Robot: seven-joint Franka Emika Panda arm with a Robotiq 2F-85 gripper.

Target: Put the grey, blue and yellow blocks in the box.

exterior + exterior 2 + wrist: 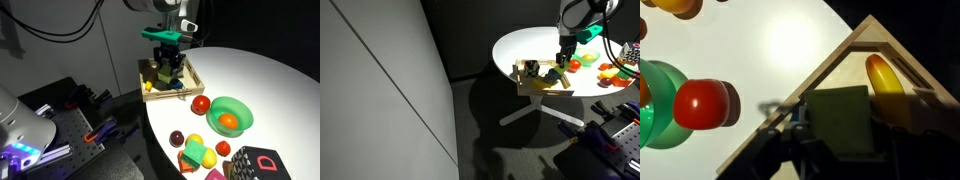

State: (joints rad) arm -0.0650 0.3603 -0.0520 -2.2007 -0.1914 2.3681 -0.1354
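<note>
My gripper (165,60) hangs over the box (192,70), a shallow light-wood tray at the table's edge. It is shut on the yellow-green block (840,120), which fills the space between the dark fingers (780,135) in the wrist view. The block sits just above the tray's inside, near a corner of the rim (830,65). Both exterior views show the gripper (563,58) low over the box (542,88). A patch of blue (178,86) lies in the tray, perhaps the blue block. I cannot make out the grey block.
A curved yellow banana toy (883,75) lies in the tray beside the held block. On the white round table are a red ball (201,103), a green bowl (216,106) holding an orange fruit, other toys, and a black box with a red D (258,163).
</note>
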